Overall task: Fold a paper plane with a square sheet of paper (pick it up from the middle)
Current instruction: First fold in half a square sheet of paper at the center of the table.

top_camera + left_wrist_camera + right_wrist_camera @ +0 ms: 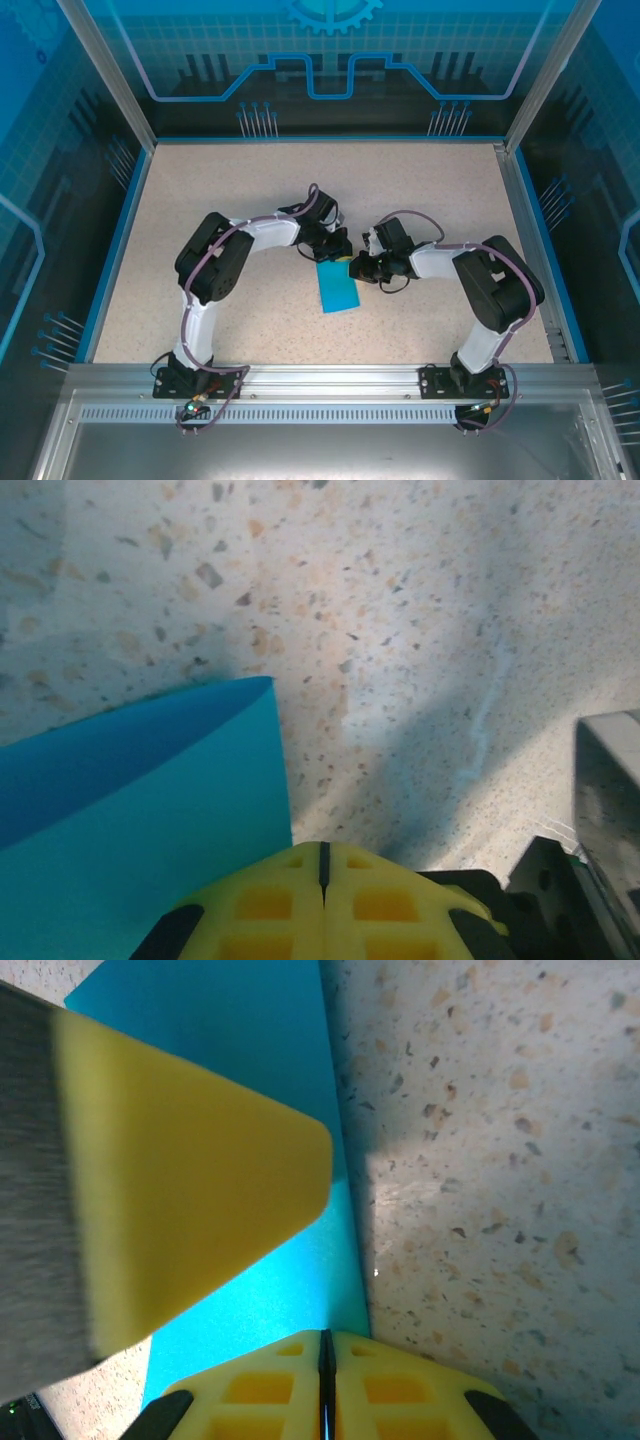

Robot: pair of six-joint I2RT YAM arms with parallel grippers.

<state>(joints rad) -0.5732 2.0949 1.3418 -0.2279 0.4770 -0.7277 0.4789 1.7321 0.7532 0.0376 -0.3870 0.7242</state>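
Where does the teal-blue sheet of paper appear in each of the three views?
Top external: the paper lies near the centre of the picture, slightly below the middle.
Left wrist: the paper fills the lower left corner.
Right wrist: the paper runs from the top left down to the bottom centre.
Shared landmark: the speckled beige table, under the paper in every view.

The square sheet of paper (337, 288) looks smooth, matt — the table (200, 180) speckled, stone-like; yellow finger pads (265, 905), perhaps moulded plastic.
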